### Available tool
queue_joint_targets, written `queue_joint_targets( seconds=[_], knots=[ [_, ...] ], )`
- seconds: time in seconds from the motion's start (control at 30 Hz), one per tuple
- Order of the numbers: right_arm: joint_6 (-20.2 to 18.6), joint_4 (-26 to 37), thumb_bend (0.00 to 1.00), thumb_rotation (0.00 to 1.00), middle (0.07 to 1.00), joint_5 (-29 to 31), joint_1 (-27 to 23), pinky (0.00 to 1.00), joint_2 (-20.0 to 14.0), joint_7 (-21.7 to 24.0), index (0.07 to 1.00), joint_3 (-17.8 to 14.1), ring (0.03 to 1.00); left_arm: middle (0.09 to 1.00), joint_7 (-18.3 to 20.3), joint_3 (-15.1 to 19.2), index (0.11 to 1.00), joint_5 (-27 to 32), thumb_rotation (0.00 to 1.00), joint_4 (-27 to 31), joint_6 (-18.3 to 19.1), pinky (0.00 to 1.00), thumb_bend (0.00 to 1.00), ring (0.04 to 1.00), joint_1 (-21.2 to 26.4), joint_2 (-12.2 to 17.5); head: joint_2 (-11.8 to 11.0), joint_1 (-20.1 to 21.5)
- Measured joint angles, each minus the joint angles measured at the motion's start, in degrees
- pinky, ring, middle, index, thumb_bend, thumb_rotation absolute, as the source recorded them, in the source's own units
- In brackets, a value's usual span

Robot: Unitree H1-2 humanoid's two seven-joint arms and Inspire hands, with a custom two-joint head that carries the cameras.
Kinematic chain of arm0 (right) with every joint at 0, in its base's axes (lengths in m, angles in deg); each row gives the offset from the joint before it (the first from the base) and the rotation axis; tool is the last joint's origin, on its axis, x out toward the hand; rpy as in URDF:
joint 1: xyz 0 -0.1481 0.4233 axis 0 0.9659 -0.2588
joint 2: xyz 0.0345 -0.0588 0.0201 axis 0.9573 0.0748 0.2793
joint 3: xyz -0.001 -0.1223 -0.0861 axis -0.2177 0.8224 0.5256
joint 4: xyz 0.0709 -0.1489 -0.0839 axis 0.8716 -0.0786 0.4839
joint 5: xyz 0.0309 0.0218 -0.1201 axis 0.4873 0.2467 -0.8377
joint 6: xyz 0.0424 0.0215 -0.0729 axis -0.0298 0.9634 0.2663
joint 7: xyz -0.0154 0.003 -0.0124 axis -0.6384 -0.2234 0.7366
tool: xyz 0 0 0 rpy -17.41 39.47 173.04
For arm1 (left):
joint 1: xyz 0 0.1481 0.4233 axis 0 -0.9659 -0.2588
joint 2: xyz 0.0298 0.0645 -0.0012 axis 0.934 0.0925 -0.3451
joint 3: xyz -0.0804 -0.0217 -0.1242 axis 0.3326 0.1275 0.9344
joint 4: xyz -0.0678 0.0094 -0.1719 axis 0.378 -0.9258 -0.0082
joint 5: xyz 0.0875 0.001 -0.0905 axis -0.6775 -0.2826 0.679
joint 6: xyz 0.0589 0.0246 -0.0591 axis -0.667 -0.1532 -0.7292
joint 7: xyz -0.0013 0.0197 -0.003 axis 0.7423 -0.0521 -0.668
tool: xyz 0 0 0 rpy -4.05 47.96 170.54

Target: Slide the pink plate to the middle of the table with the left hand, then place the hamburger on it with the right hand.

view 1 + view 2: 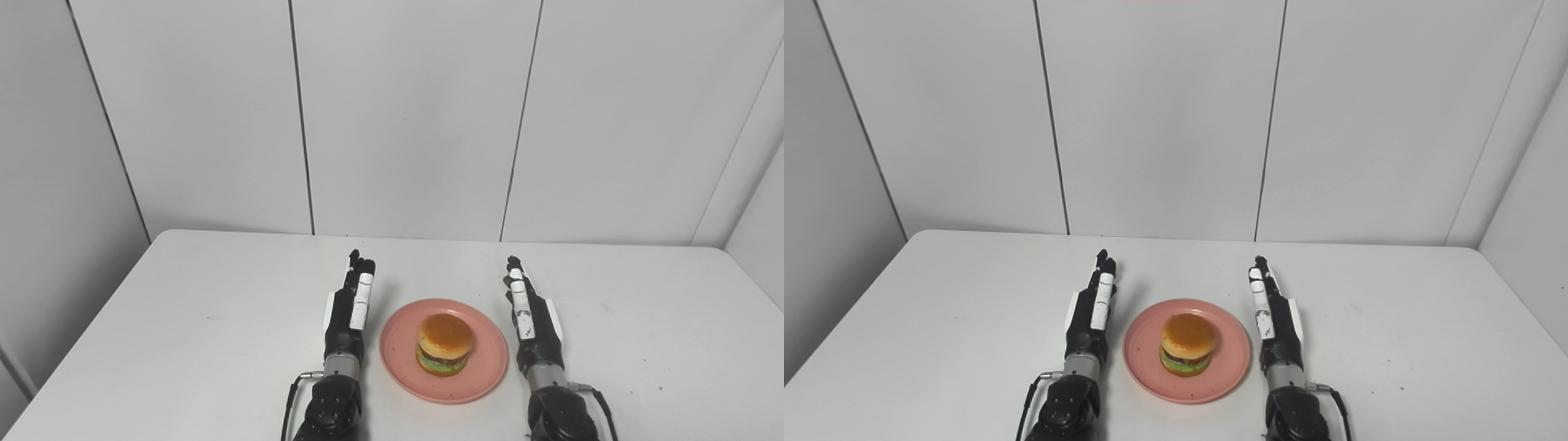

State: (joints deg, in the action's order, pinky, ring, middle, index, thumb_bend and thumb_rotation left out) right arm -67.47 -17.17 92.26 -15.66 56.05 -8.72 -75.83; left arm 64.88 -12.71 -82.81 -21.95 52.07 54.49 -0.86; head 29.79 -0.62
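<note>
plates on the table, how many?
1. The pink plate sits mid-table near the front edge, between the two hands, with the hamburger on it. Nothing seems hidden.

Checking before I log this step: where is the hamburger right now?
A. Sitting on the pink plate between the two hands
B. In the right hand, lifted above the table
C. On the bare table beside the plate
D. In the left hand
A: the hamburger sits on the pink plate, with the left hand and right hand both open and empty at its sides.
</note>
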Motion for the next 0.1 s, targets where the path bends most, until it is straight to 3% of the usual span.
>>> queue_joint_targets(
  seconds=[0.1],
  knots=[
    [-0.4, 0.0, 0.79, 1.0, 0.978, -0.2, 0.0, 1.0, 0.0, 0.0, 0.945, 0.0, 0.996, 1.0, 0.0, 0.2, 1.0, 0.0, 0.96, -0.3, 0.0, 1.0, 0.92, 1.0, 0.2, 0.0, 0.0, 0.0]
  ],
)
